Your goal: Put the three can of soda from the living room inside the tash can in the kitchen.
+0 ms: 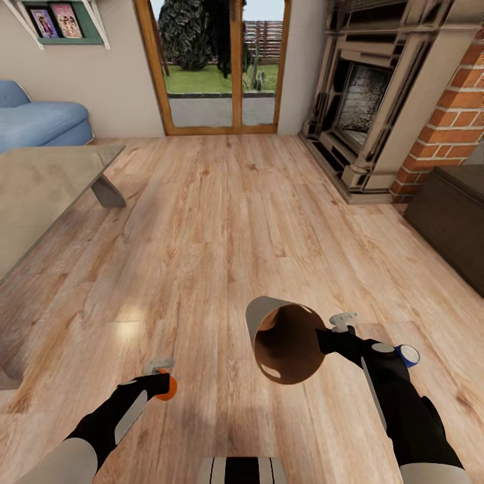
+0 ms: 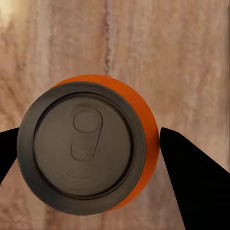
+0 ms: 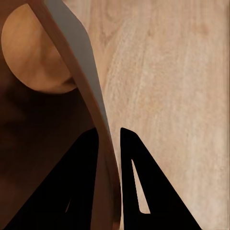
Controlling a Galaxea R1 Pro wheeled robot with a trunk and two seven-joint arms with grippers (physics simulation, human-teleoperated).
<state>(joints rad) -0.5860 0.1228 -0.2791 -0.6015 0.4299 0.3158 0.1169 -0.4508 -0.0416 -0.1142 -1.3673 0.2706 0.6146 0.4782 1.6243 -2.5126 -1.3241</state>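
I stand on the living room's wood-plank floor (image 1: 222,222), fireplace (image 1: 363,101) ahead on my right. My left pincer (image 2: 88,143) is closed on an orange soda can (image 2: 86,146), fingers on opposite sides of its body. My right pincer (image 3: 109,139) pinches the rim wall of the grey trash can (image 1: 286,339), which hangs tilted with its mouth toward me. I judge that thin one-edge grip could let the bin swing or slip while I drive, and the smooth can could twist loose

Black forearms (image 1: 403,396); grey-white upper sleeves
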